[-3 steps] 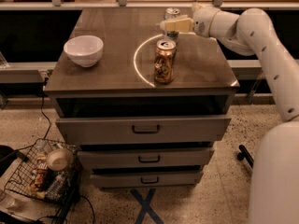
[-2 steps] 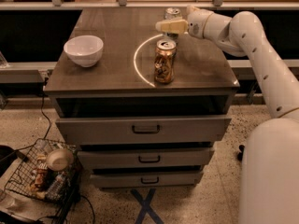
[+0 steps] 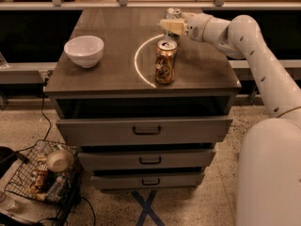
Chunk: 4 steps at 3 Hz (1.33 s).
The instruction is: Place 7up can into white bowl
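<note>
Camera view shows our gripper (image 3: 170, 26) at the far edge of the counter (image 3: 113, 32), right at the 7up can (image 3: 173, 12), whose silver top peeks out just behind it. Over the last second the gripper has slid leftward onto that can. It is partly open and closing. The 7up can stands well apart from the white bowl (image 3: 84, 50) at the left, with the brown-gold can (image 3: 165, 62) just in front. We cannot tell whether the grasp is made yet.

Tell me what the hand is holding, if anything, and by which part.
Cannot be told. The hand is at the 7up can near the table's far edge, hiding its body.
</note>
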Each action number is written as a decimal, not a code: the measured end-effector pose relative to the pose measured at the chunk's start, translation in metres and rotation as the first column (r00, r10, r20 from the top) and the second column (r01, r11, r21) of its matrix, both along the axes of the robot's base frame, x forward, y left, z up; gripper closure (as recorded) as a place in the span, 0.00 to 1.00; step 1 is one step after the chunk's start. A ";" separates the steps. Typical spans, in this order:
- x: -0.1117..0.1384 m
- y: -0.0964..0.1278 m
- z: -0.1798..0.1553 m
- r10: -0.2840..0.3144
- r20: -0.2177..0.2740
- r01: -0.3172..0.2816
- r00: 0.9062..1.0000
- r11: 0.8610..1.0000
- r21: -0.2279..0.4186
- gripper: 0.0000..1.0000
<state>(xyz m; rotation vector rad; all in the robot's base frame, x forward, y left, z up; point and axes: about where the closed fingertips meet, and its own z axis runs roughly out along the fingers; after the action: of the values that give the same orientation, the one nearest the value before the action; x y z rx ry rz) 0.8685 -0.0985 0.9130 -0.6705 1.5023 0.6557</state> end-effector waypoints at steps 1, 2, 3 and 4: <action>0.000 0.004 -0.001 0.005 -0.001 -0.005 1.000 1.000 0.001 0.61; 0.001 0.007 -0.001 0.009 -0.002 -0.009 1.000 1.000 0.001 0.84; 0.001 0.011 -0.002 0.013 -0.003 -0.013 1.000 1.000 0.002 1.00; 0.000 0.012 0.007 0.011 0.004 -0.011 1.000 1.000 -0.009 1.00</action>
<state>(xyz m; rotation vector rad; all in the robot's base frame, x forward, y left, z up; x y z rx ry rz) 0.8684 -0.0867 0.9204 -0.6869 1.4999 0.6561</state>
